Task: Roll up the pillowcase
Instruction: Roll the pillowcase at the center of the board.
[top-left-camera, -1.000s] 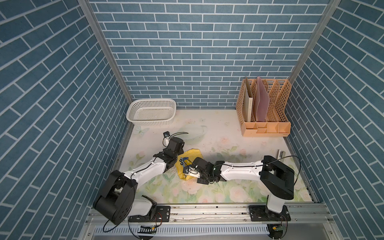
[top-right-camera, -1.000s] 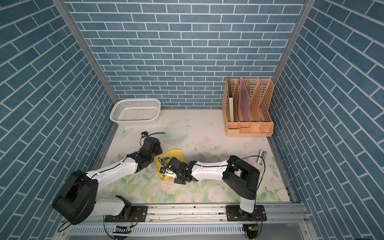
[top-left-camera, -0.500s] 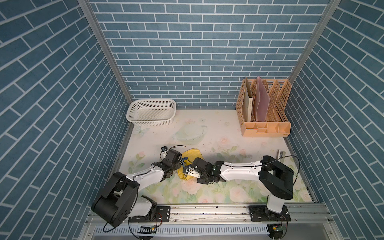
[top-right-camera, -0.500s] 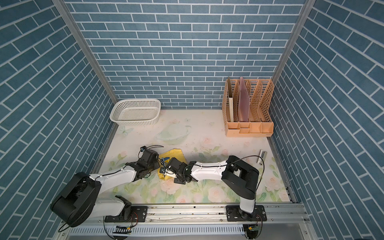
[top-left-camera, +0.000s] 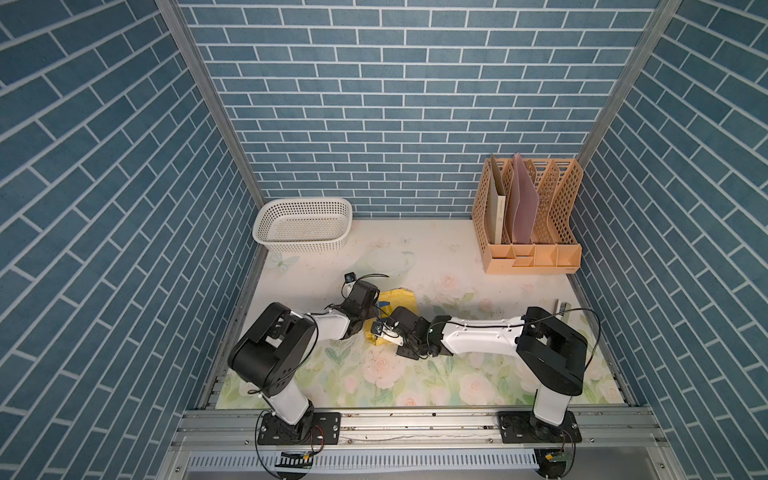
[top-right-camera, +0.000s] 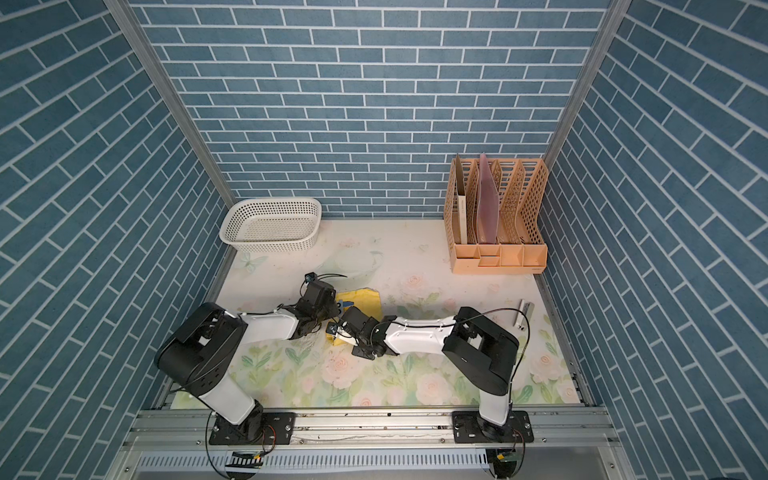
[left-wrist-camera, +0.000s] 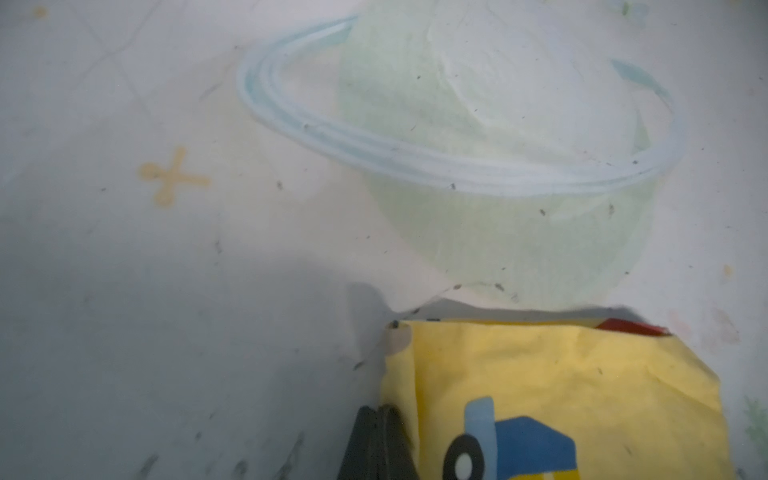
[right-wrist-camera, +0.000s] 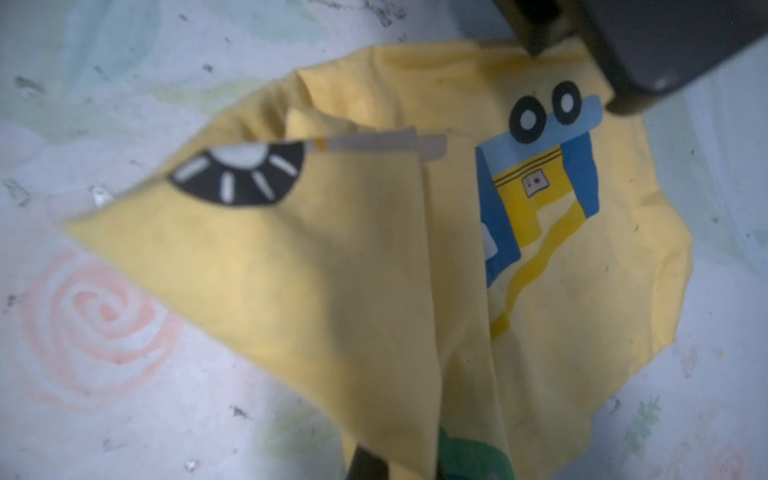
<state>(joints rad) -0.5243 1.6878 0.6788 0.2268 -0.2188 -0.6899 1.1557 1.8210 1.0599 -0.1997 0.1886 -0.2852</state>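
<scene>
The left gripper (left-wrist-camera: 379, 411), clenched, had swung back to the edge of the pillowcase (top-left-camera: 399, 298), hold uncertain; the right gripper (right-wrist-camera: 372, 462) stayed clamped on a raised fold before it. The bundle looked loose, hardly rolled.

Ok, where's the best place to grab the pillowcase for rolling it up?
Probably the far edge of the pillowcase, the side nearer the basket, coming down from above. That edge lies straight, flat and uncovered on the table, while the near part is bunched up.
</scene>
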